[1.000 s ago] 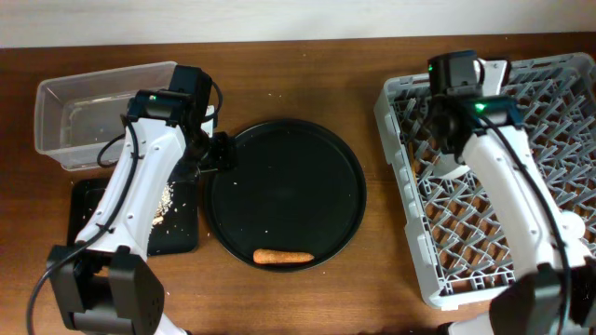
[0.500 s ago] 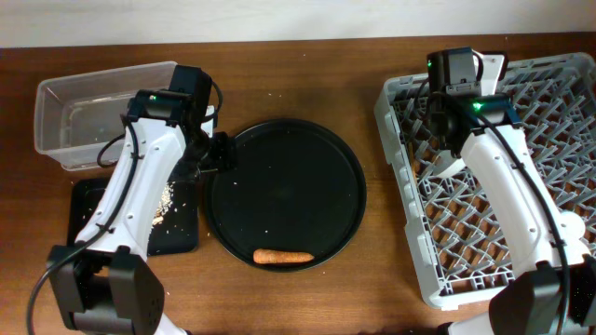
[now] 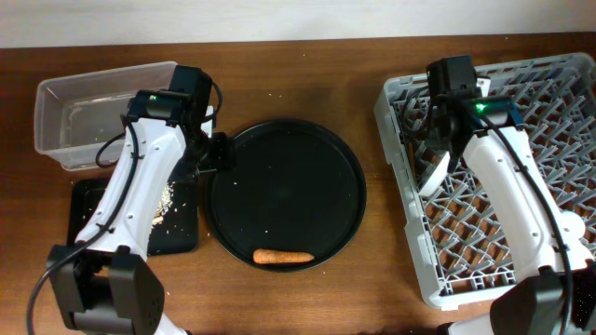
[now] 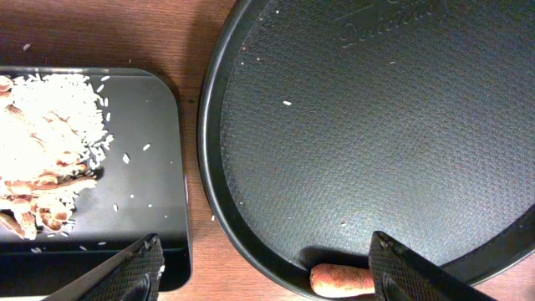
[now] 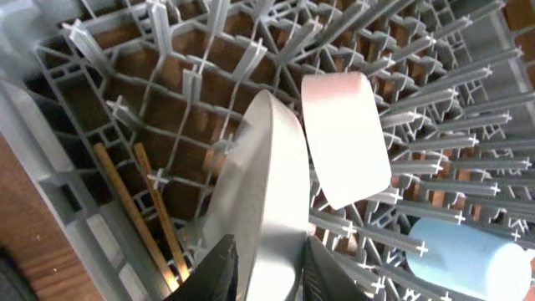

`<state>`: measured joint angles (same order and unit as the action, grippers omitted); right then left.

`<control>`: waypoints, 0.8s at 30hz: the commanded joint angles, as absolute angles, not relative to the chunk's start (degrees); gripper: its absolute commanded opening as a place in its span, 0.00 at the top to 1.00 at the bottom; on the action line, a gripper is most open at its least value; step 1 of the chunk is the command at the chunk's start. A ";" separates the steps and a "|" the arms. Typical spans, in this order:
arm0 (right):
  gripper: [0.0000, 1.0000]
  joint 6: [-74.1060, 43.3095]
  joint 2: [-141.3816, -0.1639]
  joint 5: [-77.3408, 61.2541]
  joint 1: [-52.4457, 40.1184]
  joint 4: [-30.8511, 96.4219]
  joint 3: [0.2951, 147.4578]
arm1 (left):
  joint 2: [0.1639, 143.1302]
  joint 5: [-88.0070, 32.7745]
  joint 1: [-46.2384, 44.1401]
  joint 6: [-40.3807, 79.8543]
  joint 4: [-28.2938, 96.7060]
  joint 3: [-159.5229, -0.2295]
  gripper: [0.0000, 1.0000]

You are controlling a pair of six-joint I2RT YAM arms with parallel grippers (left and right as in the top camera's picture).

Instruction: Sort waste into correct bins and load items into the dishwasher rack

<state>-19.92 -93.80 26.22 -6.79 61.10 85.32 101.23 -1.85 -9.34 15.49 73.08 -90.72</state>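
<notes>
My right gripper (image 5: 272, 272) is partly open around the edge of the pale round plate (image 5: 267, 176), which stands on edge among the pegs of the grey dishwasher rack (image 3: 559, 112). The white-pink bowl (image 5: 343, 138), the light-blue cup (image 5: 464, 259) and the wooden chopsticks (image 5: 142, 213) lie in the rack beside it. In the overhead view the plate (image 3: 432, 175) shows as a white sliver below the right gripper (image 3: 441, 144). My left gripper (image 4: 267, 276) is open and empty, over the left rim of the round black tray (image 4: 359, 125). The orange carrot (image 3: 283, 256) lies at that tray's front edge.
The flat black tray (image 3: 182, 233) holds beige-white food scraps (image 3: 166, 199), also seen in the left wrist view (image 4: 50, 159). The clear tub (image 3: 102, 112) stands at the back left. The red wrapper and white scrap are not visible.
My right arm has shifted the plate toward the rack's left front and tilted it more on edge. The left arm has not moved.
</notes>
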 commanded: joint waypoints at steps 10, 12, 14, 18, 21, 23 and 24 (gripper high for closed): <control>0.87 -24.71 -96.42 20.14 -6.66 64.73 85.43 | 100.36 -1.08 -9.30 15.77 73.25 -91.13 0.22; 0.87 -24.71 -95.88 20.14 -6.66 65.43 87.59 | 100.36 -1.08 -9.30 15.77 73.30 -91.11 0.22; 0.87 -24.49 -95.48 20.18 -6.66 65.93 90.11 | 100.36 -1.08 -9.30 15.77 73.36 -91.11 0.22; 0.87 -24.27 -95.18 23.09 -6.66 67.59 95.96 | 100.36 -1.06 -9.30 15.75 73.34 -91.11 0.22; 0.86 -23.81 -95.18 25.06 -6.66 67.59 98.83 | 100.36 -1.06 -9.30 15.73 73.38 -91.11 0.22; 0.86 -22.09 -95.18 27.53 -6.66 67.51 99.63 | 100.36 -1.06 -9.30 15.73 73.43 -91.13 0.22; 0.86 -20.99 -95.18 29.12 -6.66 67.35 99.72 | 100.36 -1.06 -9.30 15.73 73.38 -91.11 0.22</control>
<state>-22.68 -95.37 28.95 -6.13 68.55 97.38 101.23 -1.63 -9.34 15.49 73.30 -90.72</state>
